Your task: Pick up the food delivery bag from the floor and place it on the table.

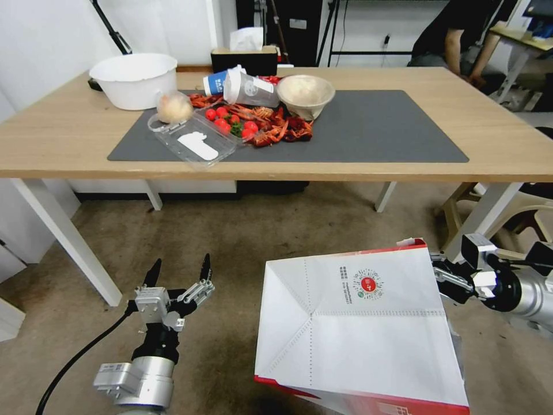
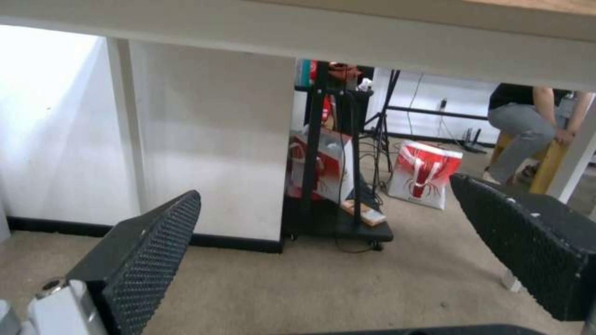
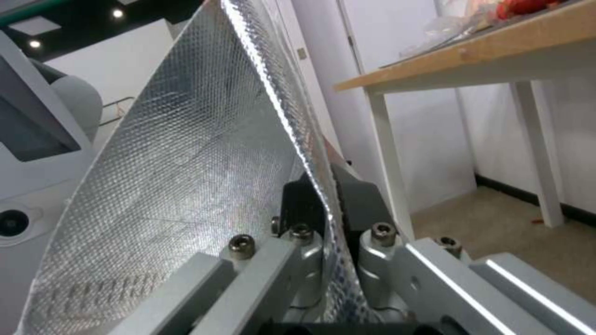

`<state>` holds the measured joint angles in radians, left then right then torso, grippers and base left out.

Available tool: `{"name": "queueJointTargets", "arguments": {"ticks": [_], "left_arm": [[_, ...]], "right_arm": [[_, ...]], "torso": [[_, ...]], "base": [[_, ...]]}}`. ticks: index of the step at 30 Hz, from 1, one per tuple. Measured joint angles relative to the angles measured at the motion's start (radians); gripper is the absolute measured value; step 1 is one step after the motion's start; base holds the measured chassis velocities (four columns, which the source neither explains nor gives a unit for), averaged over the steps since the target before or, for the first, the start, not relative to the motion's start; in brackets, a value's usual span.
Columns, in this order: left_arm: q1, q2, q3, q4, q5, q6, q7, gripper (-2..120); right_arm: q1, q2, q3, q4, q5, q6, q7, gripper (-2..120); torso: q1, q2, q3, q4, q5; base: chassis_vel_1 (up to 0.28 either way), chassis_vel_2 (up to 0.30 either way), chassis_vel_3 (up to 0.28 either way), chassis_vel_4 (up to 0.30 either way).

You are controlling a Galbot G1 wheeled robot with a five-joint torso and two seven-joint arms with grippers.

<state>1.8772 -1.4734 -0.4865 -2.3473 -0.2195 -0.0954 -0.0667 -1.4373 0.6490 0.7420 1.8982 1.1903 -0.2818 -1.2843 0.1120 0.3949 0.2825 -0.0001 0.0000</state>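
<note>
Right pincer (image 3: 327, 204) pinches food delivery bag (image 1: 357, 323) rim

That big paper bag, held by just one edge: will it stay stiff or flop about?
The food delivery bag probably holds its shape: its creased panels look flat. Pinched at the foil-lined rim by the right hand alone, it may swing or tilt.

Room before me: white walls (image 1: 46, 34) with black skirting (image 2: 236, 242); black rack (image 2: 335, 218) under the far side; wooden stool (image 1: 466, 202) to my right; small desk (image 1: 521, 34) at the back right corner.
</note>
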Motion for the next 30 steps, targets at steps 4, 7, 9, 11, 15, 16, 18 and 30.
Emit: {"name": "queueJointTargets", "arguments": {"ticks": [4, 7, 9, 11, 15, 16, 18, 30], "left_arm": [[0.0, 0.002, -0.001, -0.001, 0.0, 0.0, 0.0, 100], [0.0, 0.002, -0.001, -0.001, -0.002, 0.0, 0.0, 100], [0.001, 0.003, -0.001, -0.001, -0.004, 0.0, 0.0, 100], [0.001, 0.003, -0.001, -0.001, -0.004, 0.0, 0.0, 100], [0.0, 0.003, 0.001, -0.001, -0.004, 0.001, 0.0, 100], [0.0, 0.003, 0.002, -0.001, -0.004, 0.002, 0.0, 100], [0.0, 0.003, 0.002, -0.001, -0.004, 0.002, 0.001, 100], [-0.002, 0.004, 0.002, -0.001, -0.003, 0.002, 0.001, 100]], "right_arm": [[-0.003, 0.004, 0.0, 0.008, 0.001, 0.0, 0.002, 0], [-0.003, 0.005, 0.0, 0.008, 0.001, 0.0, 0.003, 0], [-0.001, 0.007, 0.001, 0.01, 0.001, 0.0, 0.005, 0], [-0.001, 0.009, 0.001, 0.012, 0.001, 0.0, 0.006, 0], [-0.004, 0.017, 0.001, 0.016, -0.002, -0.001, 0.006, 0], [-0.004, 0.018, 0.001, 0.016, -0.003, -0.001, 0.006, 0], [-0.004, 0.018, 0.001, 0.016, -0.004, -0.001, 0.006, 0], [-0.002, 0.017, 0.0, 0.016, -0.004, -0.001, 0.006, 0]], "torso": [[0.006, 0.018, 0.011, 0.0, 0.0], [0.009, 0.027, 0.018, 0.0, 0.0], [0.014, 0.041, 0.027, 0.0, -0.0001], [0.015, 0.044, 0.029, 0.0, -0.0001], [0.021, 0.063, 0.041, 0.0, 0.0], [0.024, 0.069, 0.045, 0.0, 0.0], [0.025, 0.072, 0.047, -0.0001, -0.0001], [0.032, 0.091, 0.059, 0.0, 0.0]], "base": [[0.0, 0.0, 0.0, 0.0], [0.0, 0.0, 0.0, 0.0], [0.0, 0.0, 0.0, 0.0], [0.0, 0.0, 0.0, 0.0], [0.0, 0.0, 0.0, 0.0], [0.0, 0.0, 0.0, 0.0], [0.0, 0.0, 0.0, 0.0], [0.0, 0.0, 0.0, 0.0]]}}
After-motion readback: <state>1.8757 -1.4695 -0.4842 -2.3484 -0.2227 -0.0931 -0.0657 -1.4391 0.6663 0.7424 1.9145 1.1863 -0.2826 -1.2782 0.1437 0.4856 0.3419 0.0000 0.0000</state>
